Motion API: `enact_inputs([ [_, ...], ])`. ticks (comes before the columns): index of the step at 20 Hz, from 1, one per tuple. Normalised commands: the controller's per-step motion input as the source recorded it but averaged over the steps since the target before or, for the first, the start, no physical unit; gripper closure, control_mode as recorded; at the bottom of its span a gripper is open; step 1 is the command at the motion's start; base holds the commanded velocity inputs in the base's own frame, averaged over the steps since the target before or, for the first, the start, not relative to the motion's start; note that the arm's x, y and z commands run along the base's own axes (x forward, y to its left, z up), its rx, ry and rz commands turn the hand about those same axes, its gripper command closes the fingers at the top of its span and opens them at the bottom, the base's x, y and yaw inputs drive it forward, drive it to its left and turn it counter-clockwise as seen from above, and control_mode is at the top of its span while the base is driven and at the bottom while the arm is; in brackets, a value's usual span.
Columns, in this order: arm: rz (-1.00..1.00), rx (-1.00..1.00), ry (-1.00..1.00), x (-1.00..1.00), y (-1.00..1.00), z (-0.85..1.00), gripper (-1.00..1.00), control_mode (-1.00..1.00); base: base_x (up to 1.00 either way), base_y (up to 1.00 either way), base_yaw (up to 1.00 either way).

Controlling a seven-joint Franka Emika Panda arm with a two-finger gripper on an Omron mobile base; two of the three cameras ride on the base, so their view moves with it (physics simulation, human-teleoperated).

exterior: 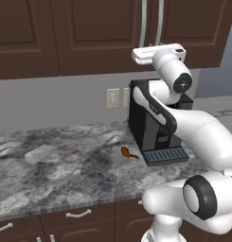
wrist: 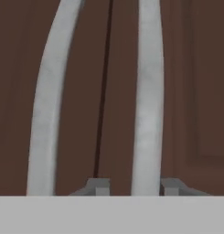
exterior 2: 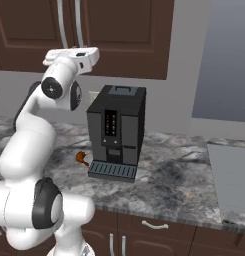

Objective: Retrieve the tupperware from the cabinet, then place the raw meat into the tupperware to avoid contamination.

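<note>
The cabinet (exterior: 89, 33) (exterior 2: 124, 30) is a dark brown wall unit with both doors closed and two long silver bar handles side by side. My gripper (exterior: 153, 46) (exterior 2: 74, 50) (wrist: 136, 185) is raised to the bottom ends of those handles. In the hand view its fingertips (wrist: 99, 185) stand on either side of the right handle (wrist: 147, 91), open, with a small gap on the left side. The left handle (wrist: 45, 114) lies outside the fingers. The raw meat (exterior: 128, 152) (exterior 2: 82, 158), a tiny orange-brown drumstick, lies on the marble counter (exterior: 51, 170) beside the coffee machine. The tupperware is hidden.
A tall black coffee machine (exterior 2: 116, 130) (exterior: 146, 127) stands on the counter under the cabinet, right below my arm. Wall outlets (exterior: 112, 98) sit on the grey backsplash. A flat grey panel (exterior 2: 231, 185) lies at the counter's right end. Low drawers (exterior: 79, 215) with curved handles run beneath.
</note>
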Motion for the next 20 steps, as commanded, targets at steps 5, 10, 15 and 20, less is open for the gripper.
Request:
enact_inputs([
  [5, 0.0, 0.0, 0.05, 0.16, 0.03, 0.0, 1.0, -1.0, 0.0, 0.0, 0.0],
  [10, 0.01, 0.0, 0.04, -0.26, 0.0, -0.02, 1.0, -1.0, 0.0, 0.0, 0.0],
  [15, 0.0, 0.0, 0.06, -0.71, -0.06, 0.0, 1.0, -1.0, 0.0, 0.0, 0.0],
  [20, 0.0, 0.0, 0.11, -0.76, -0.14, 0.0, 1.0, -1.0, 0.0, 0.0, 0.0],
])
